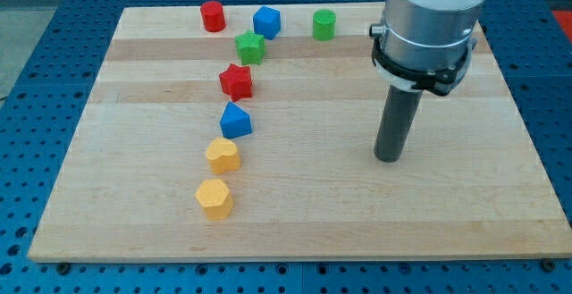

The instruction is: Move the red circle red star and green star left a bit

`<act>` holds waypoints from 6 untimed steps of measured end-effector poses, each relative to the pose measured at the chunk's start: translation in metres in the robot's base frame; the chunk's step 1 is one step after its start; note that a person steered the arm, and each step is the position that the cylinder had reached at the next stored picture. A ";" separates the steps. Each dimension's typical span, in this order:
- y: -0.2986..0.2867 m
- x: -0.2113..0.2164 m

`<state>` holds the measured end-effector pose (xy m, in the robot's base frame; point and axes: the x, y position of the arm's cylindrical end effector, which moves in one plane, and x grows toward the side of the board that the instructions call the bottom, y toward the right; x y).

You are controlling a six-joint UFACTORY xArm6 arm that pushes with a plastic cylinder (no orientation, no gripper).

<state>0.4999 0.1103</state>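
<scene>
The red circle (pixel 213 16) stands near the board's top edge, left of centre. The green star (pixel 250 46) lies below and right of it, touching the blue block (pixel 266 22). The red star (pixel 236 81) lies just below the green star. My tip (pixel 388 158) rests on the board far to the right of these blocks, about level with the yellow heart-like block (pixel 222 155), touching nothing.
A green circle (pixel 323 25) stands near the top edge right of the blue block. A blue block (pixel 235 121) lies below the red star, then a yellow hexagon (pixel 214 198) lowest. The wooden board (pixel 465 214) sits on a blue perforated table.
</scene>
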 end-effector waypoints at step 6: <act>0.029 -0.054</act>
